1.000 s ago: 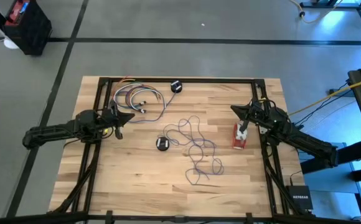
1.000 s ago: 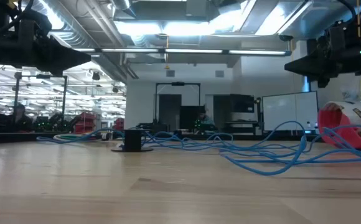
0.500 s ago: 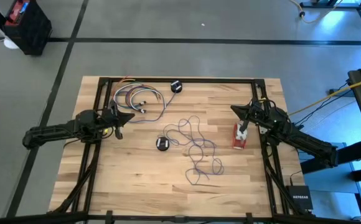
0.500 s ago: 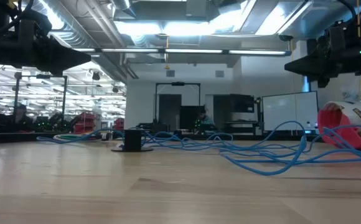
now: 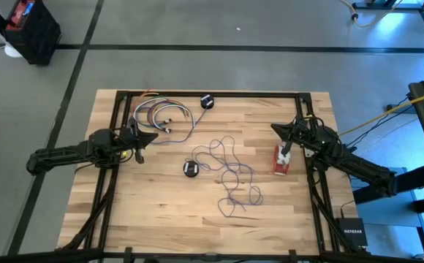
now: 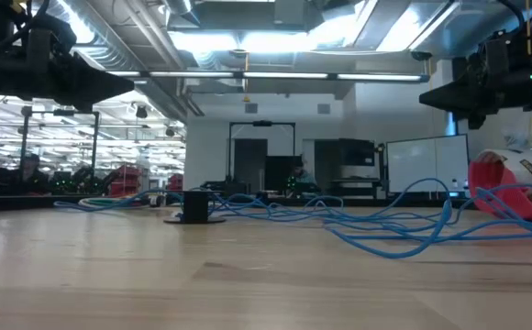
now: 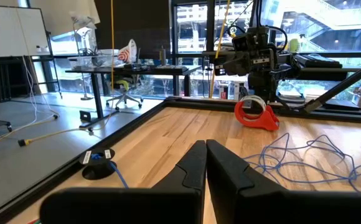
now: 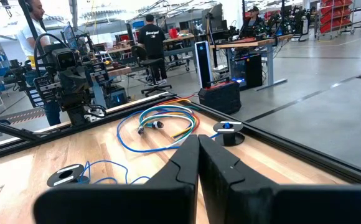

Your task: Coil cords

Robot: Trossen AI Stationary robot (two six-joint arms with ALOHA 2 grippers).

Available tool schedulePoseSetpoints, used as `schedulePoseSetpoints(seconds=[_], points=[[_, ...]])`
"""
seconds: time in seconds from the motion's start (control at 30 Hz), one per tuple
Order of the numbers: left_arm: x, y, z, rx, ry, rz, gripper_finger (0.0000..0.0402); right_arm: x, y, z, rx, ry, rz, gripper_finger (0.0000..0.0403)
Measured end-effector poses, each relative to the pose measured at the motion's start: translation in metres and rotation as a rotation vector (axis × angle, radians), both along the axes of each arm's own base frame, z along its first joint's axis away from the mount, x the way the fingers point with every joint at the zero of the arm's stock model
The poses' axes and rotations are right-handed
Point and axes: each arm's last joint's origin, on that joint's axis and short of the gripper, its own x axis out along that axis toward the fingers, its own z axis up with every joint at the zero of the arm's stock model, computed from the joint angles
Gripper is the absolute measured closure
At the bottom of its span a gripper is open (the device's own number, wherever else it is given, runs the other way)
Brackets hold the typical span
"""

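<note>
Here the thin bluish-purple cord [image 5: 229,174] sprawls in loose tangled loops across the middle of the wooden table [image 5: 161,212], one end joined to a small black round puck [image 5: 190,169] lying at the tangle's left edge. The red-and-white tape dispenser [image 5: 280,160] rests near the table's right side, just below the right gripper [image 5: 276,128], whose fingers are pressed together on nothing. The left gripper [image 5: 152,136] hangs over the table's left part, likewise closed and empty. Behind it, a coil of multicoloured cables [image 5: 161,117] lies by the far edge, with a second black puck [image 5: 207,101] beside it.
</note>
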Motion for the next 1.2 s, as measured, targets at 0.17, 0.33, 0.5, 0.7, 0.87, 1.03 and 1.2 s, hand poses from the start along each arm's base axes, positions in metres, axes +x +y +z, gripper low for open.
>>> schedulePoseSetpoints(seconds=[0.17,0.33,0.5,0.7,0.87,1.03,1.2], points=[[0.000,0.000,0.000,0.000,0.000,0.000,0.0396,0.000,0.000,0.000,0.000,0.000,0.000,0.0388],[0.000,0.000,0.000,0.000,0.000,-0.001,0.0396,0.000,0.000,0.000,0.000,0.000,0.000,0.0388],[0.000,0.000,0.000,-0.011,-0.006,0.000,0.0396,0.000,0.000,0.002,-0.008,-0.017,0.002,0.0388],[0.000,0.000,0.003,-0.089,-0.062,-0.007,0.0396,0.000,0.001,0.003,0.087,-0.071,0.024,0.0388],[-0.001,0.000,0.010,-0.029,-0.119,0.006,0.0396,-0.002,-0.002,0.012,0.028,-0.151,-0.095,0.0388],[0.000,-0.003,0.023,0.013,-0.218,-0.052,0.0396,-0.003,-0.001,0.024,-0.028,-0.261,-0.054,0.0388],[0.012,-0.006,0.036,-0.022,-0.149,-0.102,0.0396,0.000,0.003,0.031,-0.043,-0.243,0.092,0.0388]])
